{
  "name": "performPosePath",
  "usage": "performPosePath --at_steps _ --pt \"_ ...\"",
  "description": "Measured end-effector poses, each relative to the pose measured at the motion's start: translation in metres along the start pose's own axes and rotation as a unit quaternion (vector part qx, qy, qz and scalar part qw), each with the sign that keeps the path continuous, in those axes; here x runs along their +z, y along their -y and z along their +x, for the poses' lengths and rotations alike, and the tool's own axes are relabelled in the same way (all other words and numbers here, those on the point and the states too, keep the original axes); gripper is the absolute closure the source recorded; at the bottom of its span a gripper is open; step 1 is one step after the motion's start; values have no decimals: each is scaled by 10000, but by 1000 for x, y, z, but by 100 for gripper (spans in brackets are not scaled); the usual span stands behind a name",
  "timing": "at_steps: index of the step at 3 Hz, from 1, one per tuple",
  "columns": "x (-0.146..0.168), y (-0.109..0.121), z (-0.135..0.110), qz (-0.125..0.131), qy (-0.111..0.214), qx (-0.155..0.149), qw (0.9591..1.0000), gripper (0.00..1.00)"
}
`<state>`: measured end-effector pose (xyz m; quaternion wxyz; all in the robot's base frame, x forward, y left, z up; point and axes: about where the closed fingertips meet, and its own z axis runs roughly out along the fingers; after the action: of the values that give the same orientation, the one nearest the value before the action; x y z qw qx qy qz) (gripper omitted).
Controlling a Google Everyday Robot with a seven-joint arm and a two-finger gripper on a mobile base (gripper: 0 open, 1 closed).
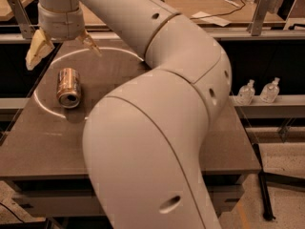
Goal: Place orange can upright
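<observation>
The orange can lies on its side on the dark table at the left, its open silver top facing the front. My gripper hangs above the table just behind the can, apart from it. Its two tan fingers are spread wide and hold nothing. The big white arm crosses the middle of the view and hides much of the table.
A bright ring of light lies on the table around the can. Two small clear bottles stand on a shelf at the right. A wooden bench with papers is at the back. The table's left edge is close to the can.
</observation>
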<state>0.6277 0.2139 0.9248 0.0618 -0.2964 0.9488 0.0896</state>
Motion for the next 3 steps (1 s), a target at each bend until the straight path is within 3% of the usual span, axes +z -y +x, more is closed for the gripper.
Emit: performPosePath --at_steps 1,2,3 --pt "13 -20 -15 16 -59 -121 9999 0" --pt "40 -27 -13 23 -332 -79 9994 0" --pt "65 -16 -10 52 -593 99 9982 0"
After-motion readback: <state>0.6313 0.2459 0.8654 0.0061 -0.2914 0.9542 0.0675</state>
